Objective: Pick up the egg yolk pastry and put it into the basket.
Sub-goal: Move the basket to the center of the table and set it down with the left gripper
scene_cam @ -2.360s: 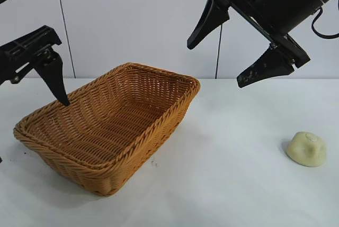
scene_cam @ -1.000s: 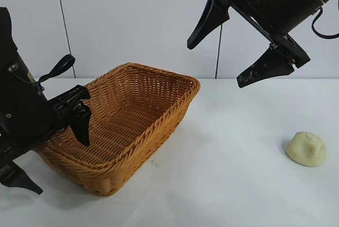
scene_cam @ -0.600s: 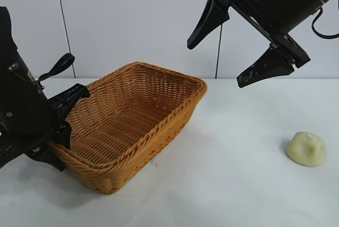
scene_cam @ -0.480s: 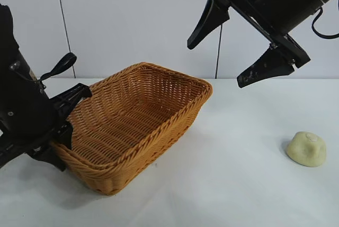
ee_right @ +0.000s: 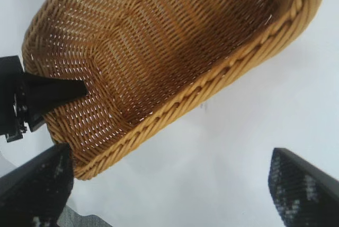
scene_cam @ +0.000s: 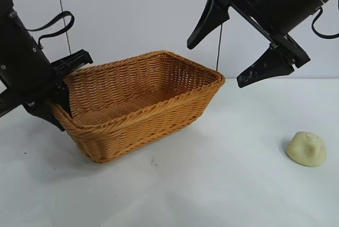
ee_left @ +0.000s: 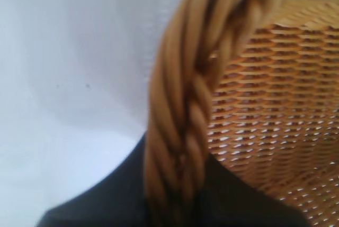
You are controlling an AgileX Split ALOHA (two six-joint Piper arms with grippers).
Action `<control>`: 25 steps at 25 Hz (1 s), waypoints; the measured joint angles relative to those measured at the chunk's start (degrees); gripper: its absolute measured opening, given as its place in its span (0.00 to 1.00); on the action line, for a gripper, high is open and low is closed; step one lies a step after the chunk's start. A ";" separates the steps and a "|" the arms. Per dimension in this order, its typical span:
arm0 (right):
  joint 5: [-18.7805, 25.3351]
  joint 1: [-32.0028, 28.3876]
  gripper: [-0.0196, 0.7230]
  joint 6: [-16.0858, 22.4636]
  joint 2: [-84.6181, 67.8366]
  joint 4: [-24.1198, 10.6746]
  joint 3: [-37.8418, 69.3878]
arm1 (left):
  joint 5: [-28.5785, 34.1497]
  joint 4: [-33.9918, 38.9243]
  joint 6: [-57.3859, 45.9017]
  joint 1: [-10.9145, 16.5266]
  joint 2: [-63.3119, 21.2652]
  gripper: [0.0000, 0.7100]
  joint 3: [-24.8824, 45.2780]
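Observation:
The golden-brown wicker basket [scene_cam: 143, 102] sits left of centre, its left end lifted and tilted. My left gripper [scene_cam: 57, 111] is shut on the basket's braided left rim [ee_left: 180, 132], one finger inside and one outside. The pale cream egg yolk pastry [scene_cam: 306, 148] lies on the white table at the right, apart from the basket. My right gripper [scene_cam: 222, 52] hangs high above the table between basket and pastry, wide open and empty. The basket also shows in the right wrist view [ee_right: 169, 52], with the left gripper's finger [ee_right: 53, 93] inside it.
The white table [scene_cam: 212, 184] stretches in front of the basket and between the basket and the pastry. A white wall stands behind.
My left arm came down onto the basket's left rim, closed on it, then lifted and swung the basket so it tilts and its right end moved rightward. The right arm and pastry stayed still.

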 joint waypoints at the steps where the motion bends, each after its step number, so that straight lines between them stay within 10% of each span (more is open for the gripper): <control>1: 0.00 0.00 0.96 0.00 0.00 0.00 0.00 | 2.35 -2.66 7.88 1.15 1.19 0.15 -1.96; 12: 0.00 0.00 0.96 0.00 0.00 0.00 0.00 | 13.69 -4.36 29.17 1.35 7.67 0.15 -12.40; 25: 0.22 0.00 0.96 0.00 0.00 -0.05 0.00 | 13.03 -4.58 34.98 1.99 13.40 0.15 -14.89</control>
